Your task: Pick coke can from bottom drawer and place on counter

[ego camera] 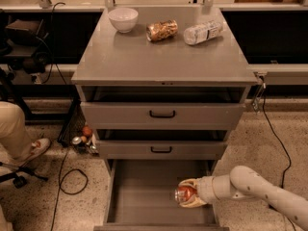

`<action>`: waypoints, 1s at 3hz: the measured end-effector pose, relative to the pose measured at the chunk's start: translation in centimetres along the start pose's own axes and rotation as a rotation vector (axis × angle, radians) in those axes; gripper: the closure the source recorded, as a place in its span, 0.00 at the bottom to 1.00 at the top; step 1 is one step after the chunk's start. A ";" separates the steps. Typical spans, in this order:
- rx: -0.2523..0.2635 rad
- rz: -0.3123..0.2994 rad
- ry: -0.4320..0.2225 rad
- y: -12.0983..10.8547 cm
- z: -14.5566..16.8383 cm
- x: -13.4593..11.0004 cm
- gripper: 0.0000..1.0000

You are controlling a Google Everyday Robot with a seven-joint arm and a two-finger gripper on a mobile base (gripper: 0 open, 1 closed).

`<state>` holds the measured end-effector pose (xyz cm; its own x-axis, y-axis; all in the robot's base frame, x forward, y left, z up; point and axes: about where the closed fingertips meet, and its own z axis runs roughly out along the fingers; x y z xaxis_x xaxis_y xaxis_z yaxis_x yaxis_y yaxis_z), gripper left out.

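Low in the frame, right of centre, the pincer (pixel 182 195) clasps the coke can (pixel 187 193) inside the open bottom drawer (pixel 139 196).
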<state>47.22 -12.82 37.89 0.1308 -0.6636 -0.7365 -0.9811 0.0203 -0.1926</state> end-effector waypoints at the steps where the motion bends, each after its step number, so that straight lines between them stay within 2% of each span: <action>1: 0.086 -0.034 0.003 0.6 -5.7 -3.4 1.00; 3: 0.082 -0.027 -0.025 0.2 -5.6 -3.5 1.00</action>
<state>45.79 -14.67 44.04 0.1616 -0.6462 -0.7459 -0.9624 0.0641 -0.2641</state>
